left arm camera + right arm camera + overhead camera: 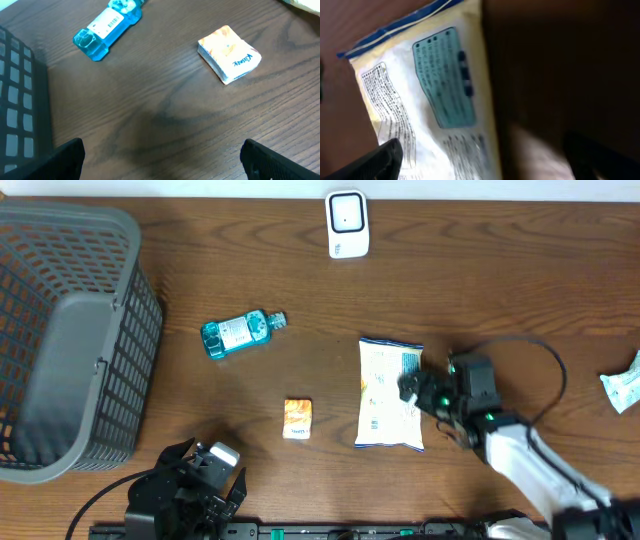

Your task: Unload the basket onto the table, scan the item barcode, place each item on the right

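Bench (500,290), dark wood. Right tool (418,390) is low over the snack bag (388,395), jaws spread wide, nothing between them. Left tool (205,470) sits back at the near left corner, also wide and holding nothing.

The bag lies flat near the middle of the bench, a little right of centre, printed back upward. Its long axis runs from the far side toward the robot. The small print is blurred in the wrist view and I can't pick out a barcode.

Key relation: the bag lies to the left of the right tool, and the tool is on its right long edge. From the right wrist, that edge runs up between the two fingers, bag on one side and bare wood on the other. The jaws look set to straddle the edge, but I can't tell if a finger is touching it.

The right arm is plainly the nearer one; the left is well apart from the bag, looking at a tissue pack (229,53) and a blue bottle (106,28) instead.

The scanner (347,223) stands at the far edge, beyond the bag's far end and slightly left. My read: the pinch comes first, then a carry away from the robot, turning the printed face toward the scanner.

Basket (60,340) is at far left, not involved.
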Robot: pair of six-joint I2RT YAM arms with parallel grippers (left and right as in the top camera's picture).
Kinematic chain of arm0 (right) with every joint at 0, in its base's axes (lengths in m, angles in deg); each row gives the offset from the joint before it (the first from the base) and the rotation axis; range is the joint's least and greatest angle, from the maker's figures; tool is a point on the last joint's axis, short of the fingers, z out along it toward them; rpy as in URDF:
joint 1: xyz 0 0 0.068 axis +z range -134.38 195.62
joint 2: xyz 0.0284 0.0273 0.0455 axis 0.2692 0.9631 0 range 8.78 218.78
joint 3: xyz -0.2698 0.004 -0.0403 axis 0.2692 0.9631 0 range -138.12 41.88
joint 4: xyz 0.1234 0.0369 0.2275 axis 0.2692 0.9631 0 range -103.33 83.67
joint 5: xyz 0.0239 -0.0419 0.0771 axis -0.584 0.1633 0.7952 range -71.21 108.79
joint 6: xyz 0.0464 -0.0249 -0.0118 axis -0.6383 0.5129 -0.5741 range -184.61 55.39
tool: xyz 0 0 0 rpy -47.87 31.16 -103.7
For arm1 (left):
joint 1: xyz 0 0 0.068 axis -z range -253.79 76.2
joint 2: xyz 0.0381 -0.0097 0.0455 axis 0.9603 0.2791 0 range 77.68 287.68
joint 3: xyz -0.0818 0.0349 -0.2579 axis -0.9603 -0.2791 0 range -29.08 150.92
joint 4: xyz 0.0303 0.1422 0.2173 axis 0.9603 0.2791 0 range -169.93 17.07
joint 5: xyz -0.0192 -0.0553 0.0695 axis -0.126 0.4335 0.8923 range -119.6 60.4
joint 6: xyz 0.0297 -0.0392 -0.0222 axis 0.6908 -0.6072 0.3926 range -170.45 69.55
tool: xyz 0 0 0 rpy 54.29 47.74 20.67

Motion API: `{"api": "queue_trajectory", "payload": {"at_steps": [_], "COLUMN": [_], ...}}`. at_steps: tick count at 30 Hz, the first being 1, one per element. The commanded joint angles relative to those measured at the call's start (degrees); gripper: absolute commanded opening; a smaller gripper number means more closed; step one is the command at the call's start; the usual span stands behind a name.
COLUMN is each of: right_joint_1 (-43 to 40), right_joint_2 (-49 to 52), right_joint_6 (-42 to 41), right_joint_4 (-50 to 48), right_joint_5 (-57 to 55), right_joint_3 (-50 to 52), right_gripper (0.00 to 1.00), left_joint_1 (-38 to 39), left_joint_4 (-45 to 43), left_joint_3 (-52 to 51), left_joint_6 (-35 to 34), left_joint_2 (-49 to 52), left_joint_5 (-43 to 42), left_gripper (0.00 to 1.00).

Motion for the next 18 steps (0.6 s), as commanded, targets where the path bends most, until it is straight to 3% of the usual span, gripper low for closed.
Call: {"api": "queue_trajectory", "payload": {"at_steps": [1, 12, 13, 15, 18], "right_joint_1": [-0.2, -0.2, -0.2, -0.1, -0.2], "right_joint_2": [9.9, 18.5, 19.4, 21.6, 25.8], "right_joint_6": [1.0, 2.9, 4.4, 4.5, 6.0], "right_joint_4": [-2.5, 3.2, 4.0, 4.7, 0.0], "right_joint_5": [8.8, 9.8, 8.9, 6.3, 6.2], "right_joint_3": [0.6, -1.0, -1.0, -1.0, -1.0], "right_gripper": [0.99, 0.97, 0.90, 0.64, 0.01], "left_joint_1": [-0.2, -0.2, -0.2, -0.2, -0.2], "left_joint_4": [0.8, 0.8, 0.8, 0.8, 0.8], "left_joint_3": [-0.2, -0.2, -0.2, -0.2, -0.2], "left_joint_6": [0.5, 0.5, 0.5, 0.5, 0.5], "left_joint_2": [0.0, 0.0, 0.0, 0.0, 0.0], "left_joint_5": [0.6, 0.6, 0.6, 0.6, 0.6], "left_gripper": [0.99, 0.99, 0.99, 0.99, 0.99]}}
